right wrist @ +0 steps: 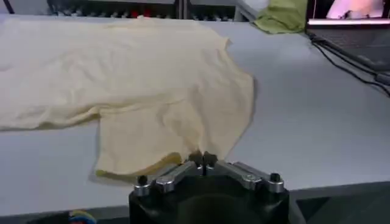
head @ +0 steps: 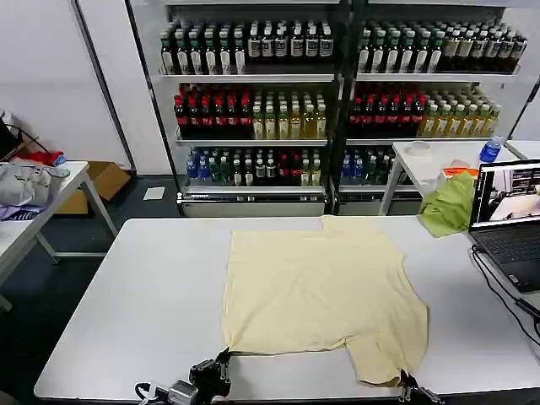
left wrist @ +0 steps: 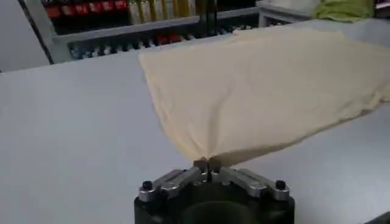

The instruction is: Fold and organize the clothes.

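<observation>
From the head view we see the T-shirt [head: 321, 291] lying spread across the middle of the white table [head: 135, 295], one part folded over so that a sleeve hangs toward five o'clock near the table's near edge. Our left gripper [head: 221, 364] sits at seven o'clock of the shirt, at its near left corner, on the table's front edge. Our right gripper [head: 405, 384] sits at five o'clock, at the tip of the sleeve. At two o'clock of the shirt lies a lime-green cloth [head: 447, 205], and just beside it, at three o'clock, an open laptop [head: 510, 215] with a cable running off it. Behind the table stand shelves of bottles [head: 253, 93], and at nine o'clock a side table carries a grey bag [head: 25, 181].

In the left wrist view, the left gripper [left wrist: 208, 164] has its jaws clenched on a pinch of the T-shirt [left wrist: 268, 85]; the fabric rises from the fingertips into a small peak and spreads away over the table [left wrist: 73, 134]. The lime-green cloth [left wrist: 344, 9] shows far off.

In the right wrist view, the right gripper [right wrist: 203, 161] has its fingertips pressed together right at the hem of the sleeve; they touch the T-shirt [right wrist: 122, 67], and the jaws look clamped on its edge. The table [right wrist: 317, 115] stretches beyond, with the lime-green cloth [right wrist: 281, 17] and the laptop [right wrist: 353, 27] at its far side.
</observation>
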Available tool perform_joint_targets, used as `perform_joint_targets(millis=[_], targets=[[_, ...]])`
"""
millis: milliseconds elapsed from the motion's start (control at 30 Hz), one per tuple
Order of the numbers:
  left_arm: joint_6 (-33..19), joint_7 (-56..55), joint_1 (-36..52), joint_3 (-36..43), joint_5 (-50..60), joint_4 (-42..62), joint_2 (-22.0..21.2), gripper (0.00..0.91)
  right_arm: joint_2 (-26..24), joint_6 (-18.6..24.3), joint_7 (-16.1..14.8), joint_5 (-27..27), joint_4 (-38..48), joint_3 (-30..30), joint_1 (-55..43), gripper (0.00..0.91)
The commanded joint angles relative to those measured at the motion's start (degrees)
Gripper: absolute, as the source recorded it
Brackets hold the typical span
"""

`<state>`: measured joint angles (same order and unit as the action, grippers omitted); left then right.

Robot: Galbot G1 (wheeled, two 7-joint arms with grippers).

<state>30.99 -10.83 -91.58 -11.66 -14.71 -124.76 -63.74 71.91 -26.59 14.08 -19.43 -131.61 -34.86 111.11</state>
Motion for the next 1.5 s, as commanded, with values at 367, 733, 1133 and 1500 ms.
perform_joint_targets(millis=[367, 733, 1133, 1500], targets=[[-1.4, 0.2, -7.3, -8.8, -5.3, -12.9, 0.3, 0.010, -1.8, 5.5, -0.2, 0.5, -11.1, -4.3, 5.8, 0.000], [-1.4, 0.7, -4.5, -12.9, -9.8, -14.5, 2.2, 0.010, -3.1, 5.9, 0.8, -1.6, -11.3, -5.6, -0.5, 0.000], [-1.3, 1.2, 1.3, -9.1, -8.7, -8.1, 4.6, 0.020, -9.8, 2.3, 2.7, -8.7, -0.9, -3.0, -17.5, 0.000], [-1.3, 1.7, 10.3, -3.7, -8.0, -0.7, 7.1, 0.010, -15.2, 0.4, 3.2, -12.6, 7.3, -0.2, -28.1, 0.000]])
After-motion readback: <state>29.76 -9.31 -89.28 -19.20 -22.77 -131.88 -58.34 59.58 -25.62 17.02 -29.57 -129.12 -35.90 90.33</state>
